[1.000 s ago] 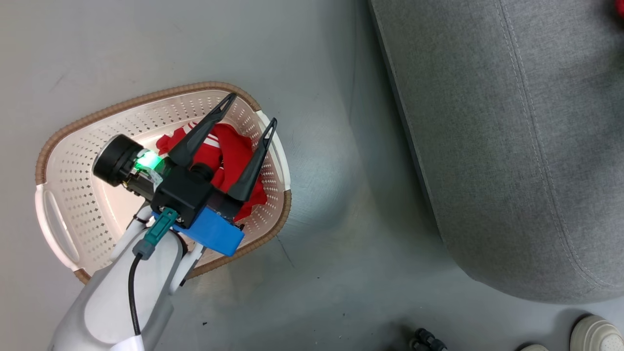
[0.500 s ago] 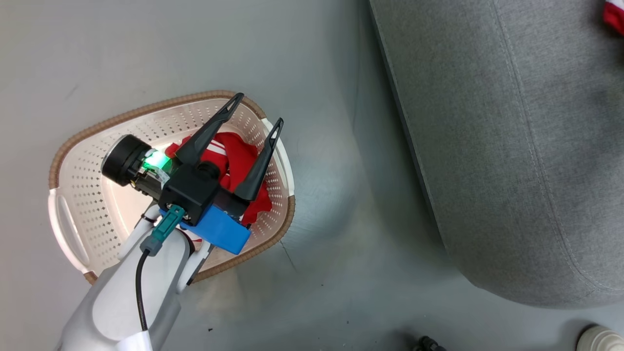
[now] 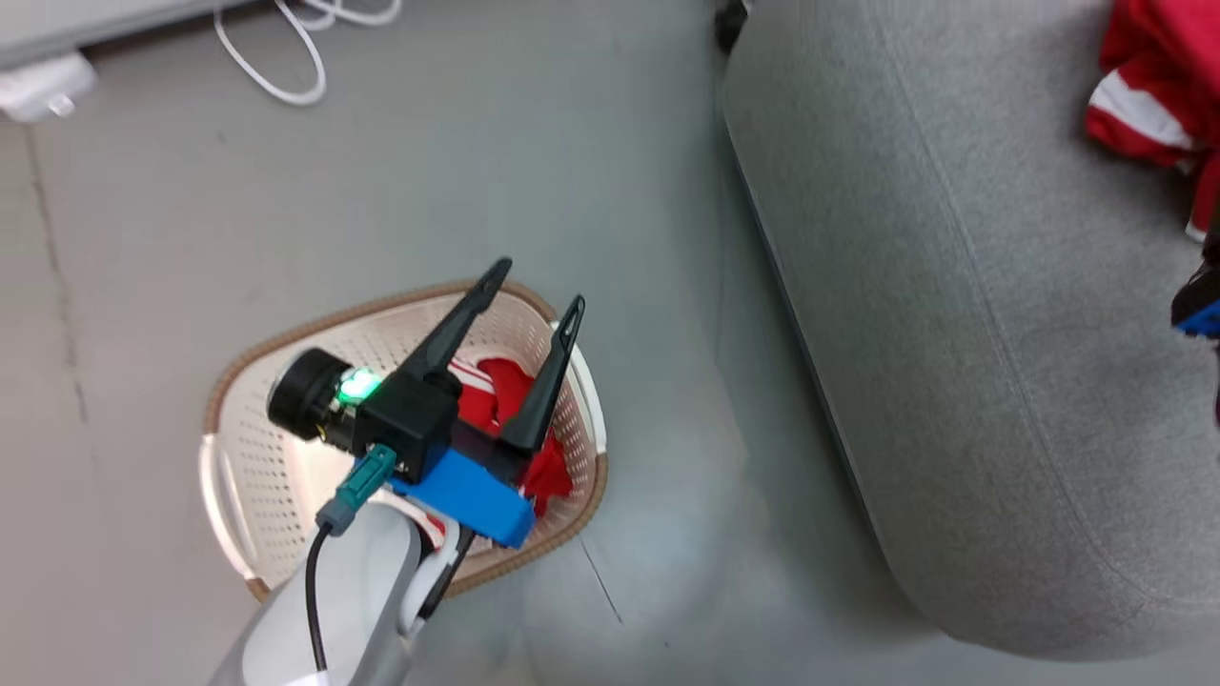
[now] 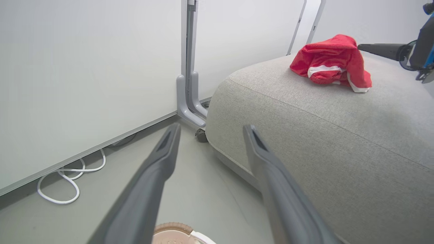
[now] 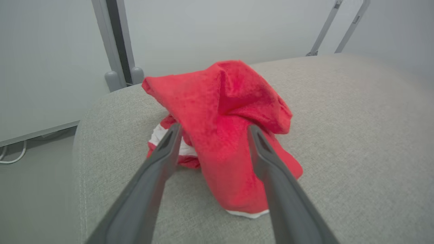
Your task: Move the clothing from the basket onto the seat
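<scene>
Red garment (image 3: pixel 503 395) in basket (image 3: pixel 257 476) half hidden behind gaping empty left tool (image 3: pixel 539 283); right tool (image 5: pixel 214 127) likewise.

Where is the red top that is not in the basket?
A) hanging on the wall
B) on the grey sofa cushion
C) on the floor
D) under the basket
B: the red top lies crumpled on top of the grey sofa cushion, well up off the floor.
</scene>
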You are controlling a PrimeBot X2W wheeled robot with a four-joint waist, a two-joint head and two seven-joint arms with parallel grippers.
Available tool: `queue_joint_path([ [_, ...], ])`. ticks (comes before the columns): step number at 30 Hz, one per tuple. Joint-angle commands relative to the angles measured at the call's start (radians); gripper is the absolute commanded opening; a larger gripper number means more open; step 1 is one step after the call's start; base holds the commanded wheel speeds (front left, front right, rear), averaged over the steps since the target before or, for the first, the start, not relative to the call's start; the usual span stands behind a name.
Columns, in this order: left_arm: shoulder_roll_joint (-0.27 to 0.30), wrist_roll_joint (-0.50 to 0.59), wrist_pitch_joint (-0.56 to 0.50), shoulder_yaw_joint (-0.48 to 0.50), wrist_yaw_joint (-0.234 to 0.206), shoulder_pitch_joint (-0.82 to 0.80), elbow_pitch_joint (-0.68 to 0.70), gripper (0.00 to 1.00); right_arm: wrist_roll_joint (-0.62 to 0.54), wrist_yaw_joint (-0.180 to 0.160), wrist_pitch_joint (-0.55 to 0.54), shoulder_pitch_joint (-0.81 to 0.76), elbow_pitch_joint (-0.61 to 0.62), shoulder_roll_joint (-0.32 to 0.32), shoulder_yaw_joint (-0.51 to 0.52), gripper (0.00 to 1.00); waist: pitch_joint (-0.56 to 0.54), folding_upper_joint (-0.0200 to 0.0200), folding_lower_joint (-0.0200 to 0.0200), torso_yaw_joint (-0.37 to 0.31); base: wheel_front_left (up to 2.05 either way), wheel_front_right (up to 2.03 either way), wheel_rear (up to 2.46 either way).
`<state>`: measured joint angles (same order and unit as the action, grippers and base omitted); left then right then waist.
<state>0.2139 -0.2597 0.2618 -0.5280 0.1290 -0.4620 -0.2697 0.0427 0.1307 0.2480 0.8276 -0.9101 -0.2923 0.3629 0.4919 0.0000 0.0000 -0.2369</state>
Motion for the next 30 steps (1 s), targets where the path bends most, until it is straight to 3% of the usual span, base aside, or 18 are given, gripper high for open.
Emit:
queue_joint_path([
  [1,-0.004,-0.005,0.005,0.008,0.002,0.018,-0.007,1.00,-0.006,0.000,-0.003,-0.022,0.014,0.001,-0.010,1.00,-0.085,0.0000,0.0000,0.034,0.00,0.00,0.00],
  [14,-0.082,-0.026,0.005,0.160,0.002,0.249,-0.029,1.00,0.054,0.000,-0.069,-0.354,0.318,0.082,-0.107,1.00,-0.350,0.0000,0.0000,0.108,0.00,0.00,0.00],
  [23,-0.112,0.001,0.004,0.299,0.001,0.381,-0.015,1.00,0.027,0.000,-0.106,-0.624,0.585,0.189,-0.119,1.00,-0.438,0.0000,0.0000,0.160,0.00,0.00,0.00],
  [30,-0.134,0.016,0.004,0.382,0.002,0.438,-0.020,1.00,0.008,0.000,-0.128,-0.755,0.693,0.234,-0.188,1.00,-0.482,0.0000,0.0000,0.187,0.00,0.00,0.00],
])
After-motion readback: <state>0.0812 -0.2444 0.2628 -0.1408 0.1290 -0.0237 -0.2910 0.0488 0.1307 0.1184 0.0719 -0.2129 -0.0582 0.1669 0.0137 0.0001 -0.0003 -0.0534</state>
